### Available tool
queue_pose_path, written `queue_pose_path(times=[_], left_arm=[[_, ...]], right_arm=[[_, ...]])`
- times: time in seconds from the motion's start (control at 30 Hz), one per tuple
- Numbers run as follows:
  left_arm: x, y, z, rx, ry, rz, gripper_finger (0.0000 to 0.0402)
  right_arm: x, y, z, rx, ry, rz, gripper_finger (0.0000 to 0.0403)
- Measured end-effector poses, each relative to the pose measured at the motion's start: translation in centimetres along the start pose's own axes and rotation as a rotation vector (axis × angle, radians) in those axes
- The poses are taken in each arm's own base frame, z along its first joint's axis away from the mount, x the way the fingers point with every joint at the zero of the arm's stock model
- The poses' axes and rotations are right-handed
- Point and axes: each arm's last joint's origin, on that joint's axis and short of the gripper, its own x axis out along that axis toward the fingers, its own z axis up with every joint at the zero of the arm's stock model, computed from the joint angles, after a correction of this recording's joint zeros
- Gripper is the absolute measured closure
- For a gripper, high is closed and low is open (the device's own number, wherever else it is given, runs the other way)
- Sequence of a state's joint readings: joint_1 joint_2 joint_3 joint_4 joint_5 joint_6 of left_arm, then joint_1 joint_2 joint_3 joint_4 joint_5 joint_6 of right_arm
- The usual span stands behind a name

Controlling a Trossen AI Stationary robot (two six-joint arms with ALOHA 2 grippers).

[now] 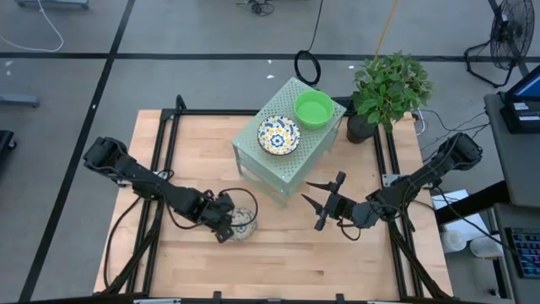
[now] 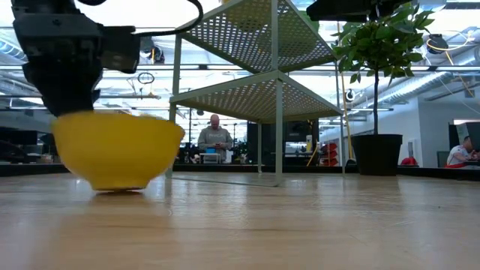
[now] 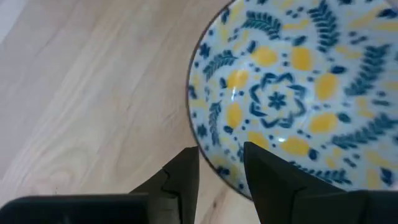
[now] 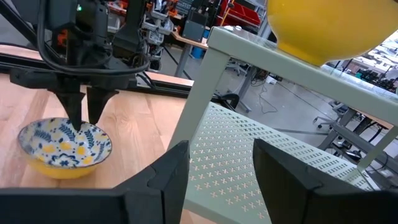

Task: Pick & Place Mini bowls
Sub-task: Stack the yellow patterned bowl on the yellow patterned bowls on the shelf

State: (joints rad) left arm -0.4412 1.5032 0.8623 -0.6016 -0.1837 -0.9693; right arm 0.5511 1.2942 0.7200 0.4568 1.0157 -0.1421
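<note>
A white mini bowl with blue-and-yellow flowers (image 1: pixel 245 221) (image 3: pixel 292 93) (image 4: pixel 62 146) stands on the wood near the table's front; its outside is yellow (image 2: pixel 116 154). My left gripper (image 1: pixel 228 219) (image 3: pixel 221 152) (image 4: pixel 86 123) stands over the bowl's left rim, part open. A second floral bowl (image 1: pixel 278 135) and a plain green bowl (image 1: pixel 314 108) rest on top of the pale-green perforated box (image 1: pixel 291 165). My right gripper (image 1: pixel 312 201) (image 4: pixel 221 155) hovers open off the box's near right corner, holding nothing. My left gripper is open around the floral bowl's rim (image 3: pixel 208 163) on the side toward the table's left. One finger (image 3: pixel 264 171) is inside the bowl and the other (image 3: pixel 186 177) outside. The fingers come from above, pointing down. The bowl's foot (image 2: pixel 116 187) is on the table.
The perforated box (image 2: pixel 255 97) (image 4: pixel 249 155) stands raised on thin legs at the table's far middle. A potted plant (image 1: pixel 388 89) sits at the far right corner. Black frame rails (image 1: pixel 160 160) run along both sides. Bare wood (image 1: pixel 287 262) lies between the grippers and the near edge.
</note>
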Motion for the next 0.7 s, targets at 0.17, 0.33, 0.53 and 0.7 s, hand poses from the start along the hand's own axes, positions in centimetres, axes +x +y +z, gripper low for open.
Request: queue_pose_path(times=[0.17,0.33,0.53,0.7], left_arm=[[0.01,-0.10,0.11,0.048,-0.017,-0.006,0.0275],[0.00,-0.17,0.35,0.028,-0.073,0.010,0.0275],[0.00,-0.17,0.37,-0.047,-0.079,0.010,0.0275],[0.05,-0.16,0.36,-0.067,-0.078,0.011,0.0275]], right_arm=[[-0.01,0.01,-0.02,-0.002,0.001,0.000,0.0238],[0.00,0.00,-0.03,-0.003,0.002,0.000,0.0238],[-0.01,0.01,-0.05,-0.005,0.003,0.001,0.0238],[-0.01,0.01,-0.05,-0.005,0.003,0.001,0.0238]])
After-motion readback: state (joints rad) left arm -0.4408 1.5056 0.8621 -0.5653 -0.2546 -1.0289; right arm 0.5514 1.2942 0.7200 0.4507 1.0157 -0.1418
